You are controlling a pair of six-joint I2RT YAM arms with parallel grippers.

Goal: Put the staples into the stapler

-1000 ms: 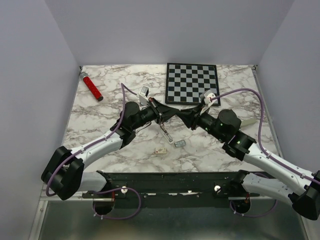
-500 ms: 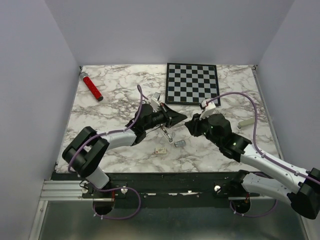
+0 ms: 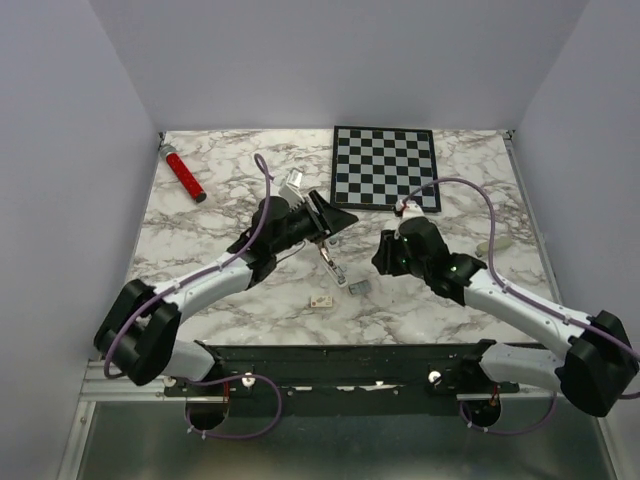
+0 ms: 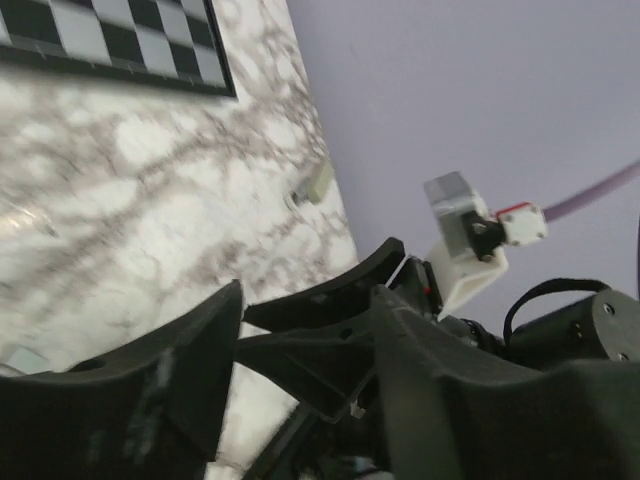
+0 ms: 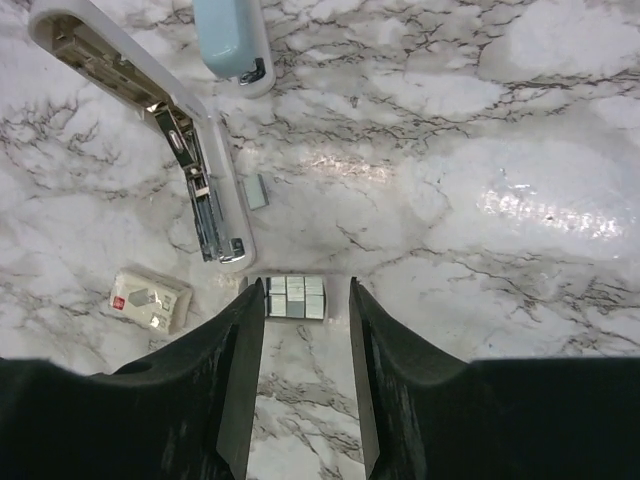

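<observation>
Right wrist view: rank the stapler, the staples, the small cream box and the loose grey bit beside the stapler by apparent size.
1. stapler, opened out, clearly largest.
2. small cream box and staples: nearly alike, box perhaps slightly bigger, so unranked.
3. loose grey bit, smallest.

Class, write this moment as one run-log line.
stapler: lying hinged open | staples: lying beside it, not loaded | right gripper: open, above staples | left gripper: open, empty
</observation>
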